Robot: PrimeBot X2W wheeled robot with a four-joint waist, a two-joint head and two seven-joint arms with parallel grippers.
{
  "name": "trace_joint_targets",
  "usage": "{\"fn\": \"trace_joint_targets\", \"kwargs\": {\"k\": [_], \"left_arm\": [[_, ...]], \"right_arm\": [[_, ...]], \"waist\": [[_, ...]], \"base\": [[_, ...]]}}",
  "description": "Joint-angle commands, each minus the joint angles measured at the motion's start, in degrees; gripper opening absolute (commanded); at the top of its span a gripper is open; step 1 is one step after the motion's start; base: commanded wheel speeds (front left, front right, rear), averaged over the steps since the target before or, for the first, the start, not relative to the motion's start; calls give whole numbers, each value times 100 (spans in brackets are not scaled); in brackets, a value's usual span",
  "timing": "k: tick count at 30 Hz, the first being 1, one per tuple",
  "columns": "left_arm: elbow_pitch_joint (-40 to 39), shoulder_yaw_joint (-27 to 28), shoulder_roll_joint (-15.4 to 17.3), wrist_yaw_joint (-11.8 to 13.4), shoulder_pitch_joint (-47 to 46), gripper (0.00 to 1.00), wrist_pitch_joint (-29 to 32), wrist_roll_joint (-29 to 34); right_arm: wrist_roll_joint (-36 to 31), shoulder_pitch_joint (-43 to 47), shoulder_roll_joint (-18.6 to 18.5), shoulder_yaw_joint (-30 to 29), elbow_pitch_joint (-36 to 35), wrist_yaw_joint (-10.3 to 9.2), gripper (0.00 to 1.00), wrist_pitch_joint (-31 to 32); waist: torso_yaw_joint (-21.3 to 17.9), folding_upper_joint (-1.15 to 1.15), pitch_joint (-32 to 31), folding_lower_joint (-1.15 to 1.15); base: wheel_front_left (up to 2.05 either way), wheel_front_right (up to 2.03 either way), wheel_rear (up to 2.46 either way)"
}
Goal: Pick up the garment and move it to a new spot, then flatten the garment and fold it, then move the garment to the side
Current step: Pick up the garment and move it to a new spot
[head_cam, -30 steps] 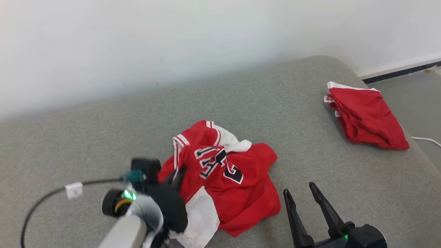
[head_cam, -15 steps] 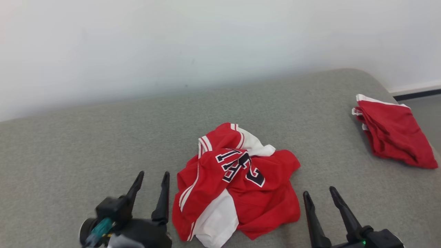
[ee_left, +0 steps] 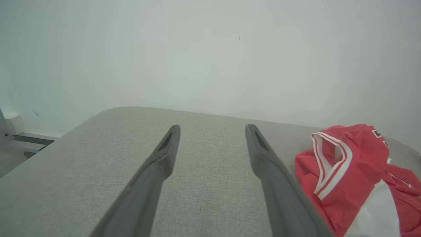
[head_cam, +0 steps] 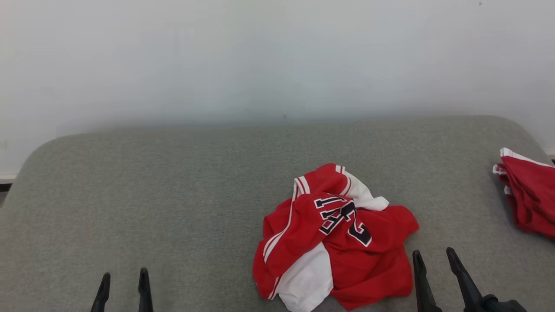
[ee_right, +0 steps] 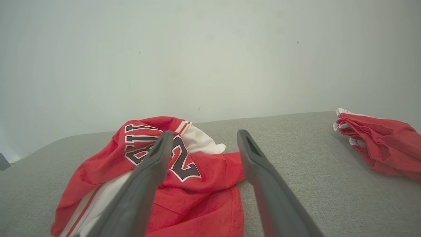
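In the head view, we are looking down at the garment (head_cam: pixel 338 238), a red and white jersey with dark numerals, which is lying crumpled in a heap on the grey padded surface (head_cam: pixel 173 195), right of centre. The left pincer (head_cam: pixel 125 274) is hanging well apart from it at the lower left. The right pincer (head_cam: pixel 433 252) is hovering just beside its right edge. Both are standing wide open and holding nothing. A second red piece (head_cam: pixel 529 203) is lying folded at the far right edge.

In the left wrist view, the left pincer (ee_left: pixel 213 127) is pointing along bare padding, with the garment (ee_left: pixel 345 164) bunching up to its right, a striped white trim opening towards us.

In the right wrist view, the right pincer (ee_right: pixel 204 133) is spreading over the garment (ee_right: pixel 204 184), one finger crossing the numerals. Whether it is touching the cloth we cannot tell.

We are judging the risks this way. The heap is hiding its own edges, so a pinch may be gathering several layers and lifting a knot that will not flatten. The thin cloth may be slipping from narrow fingertips. The soft padding may be giving under a downward press and catching a tip. A wide sweep rightwards may be disturbing the folded piece.

The surface is looking woven, matte and rounded at its corners. A plain pale wall (head_cam: pixel 260 56) is running close behind it.
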Motion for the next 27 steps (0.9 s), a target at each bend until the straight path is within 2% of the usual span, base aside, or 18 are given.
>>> {"fn": "trace_joint_targets", "kwargs": {"k": [1,8,27], "left_arm": [[5,48,-27,-29,103,100,-15,82],[269,410,-127,-280,589,100,-16,520],[472,582,-248,-442,568,100,-16,631]], "right_arm": [[-5,68,-8,-21,-2,-15,100,0],[-7,251,-3,-179,187,-15,100,1],[38,274,19,-162,245,-15,100,1]], "waist": [[154,0,-103,0],[294,0,-158,0],[162,0,-115,0]], "base": [[0,0,0],[0,0,0],[0,0,0]]}}
